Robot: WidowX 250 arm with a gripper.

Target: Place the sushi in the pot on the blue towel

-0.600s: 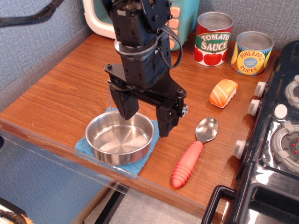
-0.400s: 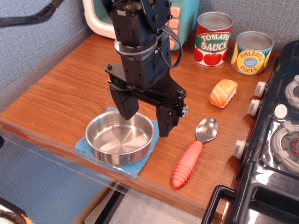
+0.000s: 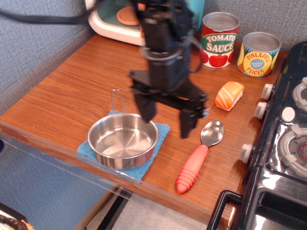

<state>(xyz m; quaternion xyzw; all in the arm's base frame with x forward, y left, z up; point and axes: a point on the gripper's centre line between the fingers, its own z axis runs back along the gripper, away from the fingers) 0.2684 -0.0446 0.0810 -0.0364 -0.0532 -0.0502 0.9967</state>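
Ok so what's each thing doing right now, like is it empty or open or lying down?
gripper: open, holding nothing, blurred, above the table.
pot: upright, empty, on the blue towel.
sushi: lying on the table, untouched.
spoon: lying flat, bowl up.
tomato sauce can: standing upright.
pineapple slices can: standing upright.

I am working in a play kitchen. My wooden worktop [image 3: 72, 91] meets a black toy stove [image 3: 283, 158] with knobs along its right edge. At the back edge stand a tomato sauce can [image 3: 219, 39], a pineapple slices can [image 3: 258, 53] and a pastel toy appliance [image 3: 120, 21], against grey fabric walls.
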